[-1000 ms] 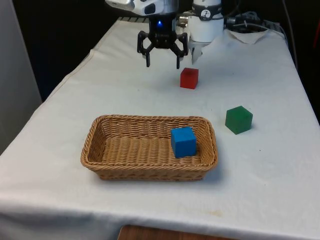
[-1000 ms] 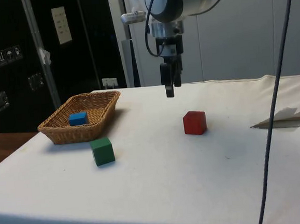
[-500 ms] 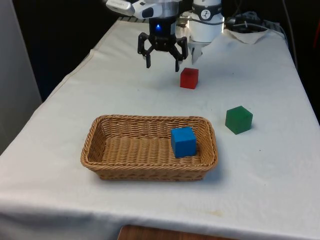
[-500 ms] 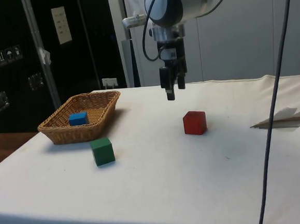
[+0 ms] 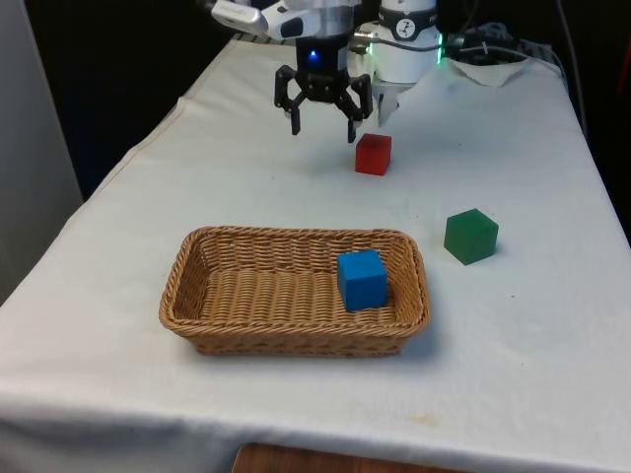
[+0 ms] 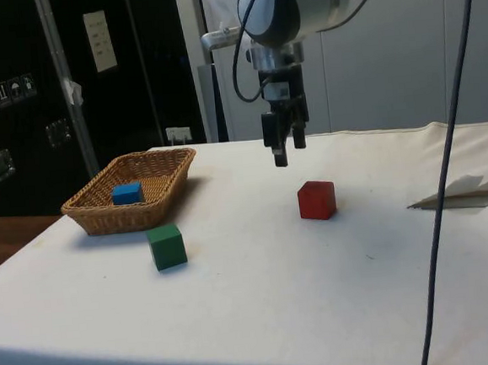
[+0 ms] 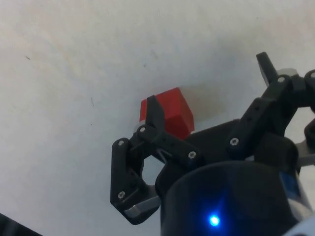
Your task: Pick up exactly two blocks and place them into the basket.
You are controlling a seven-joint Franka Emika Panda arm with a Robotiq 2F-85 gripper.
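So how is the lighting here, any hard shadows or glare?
Front view: even light, soft shadows beside the red block, the green block and the basket. Side view: a pale wall behind the gripper, no glare. Wrist view: flat light on the cloth.

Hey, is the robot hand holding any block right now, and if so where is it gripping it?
Nothing is held. The hand hangs open above the cloth, beside the red block, which sits on the table untouched.
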